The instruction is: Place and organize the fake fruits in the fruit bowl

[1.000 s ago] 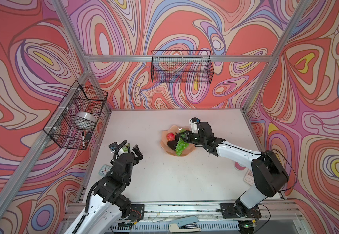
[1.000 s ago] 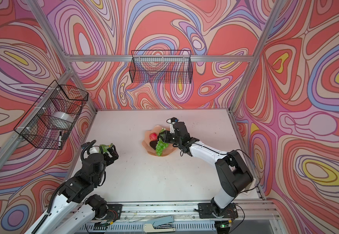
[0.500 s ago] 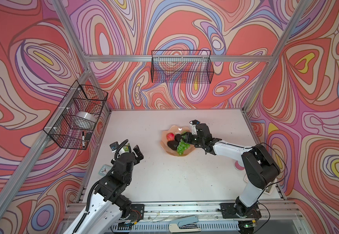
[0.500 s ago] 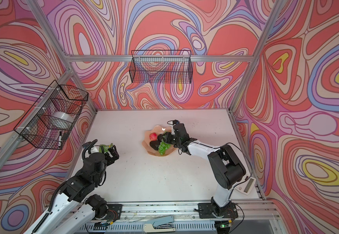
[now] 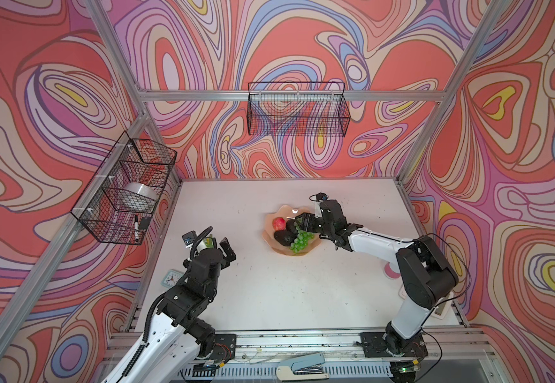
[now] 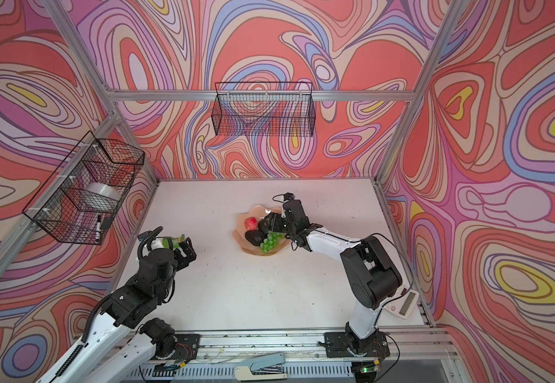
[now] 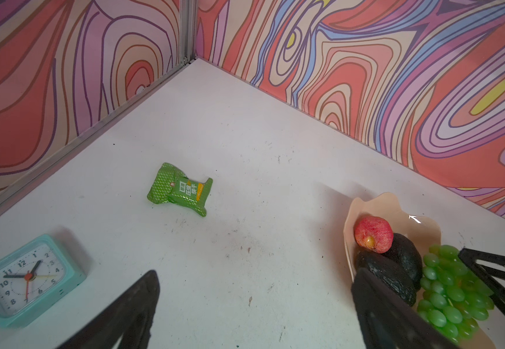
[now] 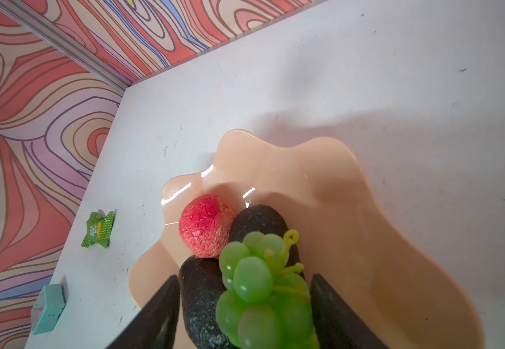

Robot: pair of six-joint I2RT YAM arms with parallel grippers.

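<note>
Right gripper [image 8: 243, 278], jaws spread, over peach-pink scalloped glossy bowl [image 8: 381, 211].
Green translucent grape bunch [image 8: 257, 290] between fingers [image 8: 154, 311], resting on 2 black avocados [image 8: 257, 220].

I see green packet [image 7: 179, 189] flat on table [image 7: 245, 136] | teal clock [image 7: 28, 279] near it, apart | wire basket [image 5: 297, 109] on back wall [image 5: 385, 66]

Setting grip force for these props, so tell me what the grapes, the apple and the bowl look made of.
The grapes: likely soft translucent plastic or rubber; light glows through them, and the stem is moulded yellow-green.
The apple: probably painted foam; its matte red skin is crackled.
The bowl: glossy hard plastic or glazed ceramic, cannot tell which; it shows sharp white highlights.
</note>
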